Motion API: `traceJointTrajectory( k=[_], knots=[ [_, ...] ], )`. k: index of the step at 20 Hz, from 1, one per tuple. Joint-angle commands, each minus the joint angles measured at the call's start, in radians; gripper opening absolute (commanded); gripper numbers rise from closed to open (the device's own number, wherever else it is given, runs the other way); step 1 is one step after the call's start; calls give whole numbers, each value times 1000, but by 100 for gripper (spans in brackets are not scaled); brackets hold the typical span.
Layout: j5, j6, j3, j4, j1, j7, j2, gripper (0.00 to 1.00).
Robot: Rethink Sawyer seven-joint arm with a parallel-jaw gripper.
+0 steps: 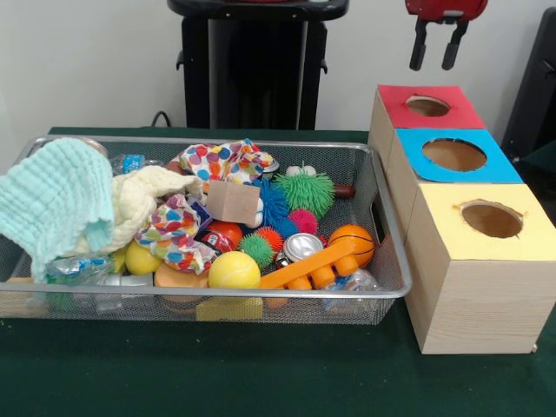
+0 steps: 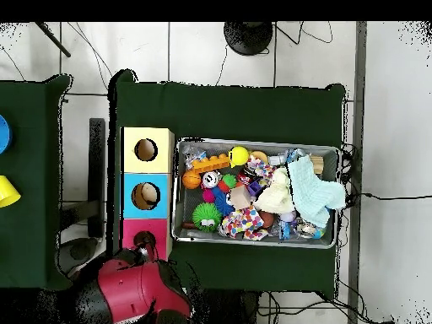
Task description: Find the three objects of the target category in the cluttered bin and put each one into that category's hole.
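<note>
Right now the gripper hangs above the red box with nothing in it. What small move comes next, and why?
Probably swing the gripper across over the wire bin. It is open and empty above the red box, so there is nothing to drop there. Everything to sort still lies in the bin. The green spiky ball lies uncovered on top, though I cannot tell which category is wanted.

A wire mesh bin [image 1: 382,217] fills the left and middle of the front view, heaped with clutter: a mint knitted cloth [image 1: 54,204] draped over its left end, a polka-dot cloth [image 1: 221,162] at centre top, a yellow ball [image 1: 234,271] at the lower middle and a small basketball [image 1: 352,244] at lower right. At the right of the frame, just beside the bin, three wooden boxes stand in a row, each with one round hole in its coloured top: red [image 1: 427,106] at the top, blue [image 1: 453,155] in the middle, yellow [image 1: 491,219] lowest.
</note>
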Motion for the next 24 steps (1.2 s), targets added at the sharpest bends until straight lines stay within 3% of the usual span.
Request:
traceJointTrajectory(
  k=[1, 7, 16, 24],
  knots=[
    [94, 9, 51, -22, -46, 212, 26, 100],
    [141, 110, 55, -66, -65, 176, 6, 100],
    [172, 152, 85, -107, -125, 117, 5, 100],
    [148, 221, 78, -205, -143, 99, 27, 100]
  ],
)
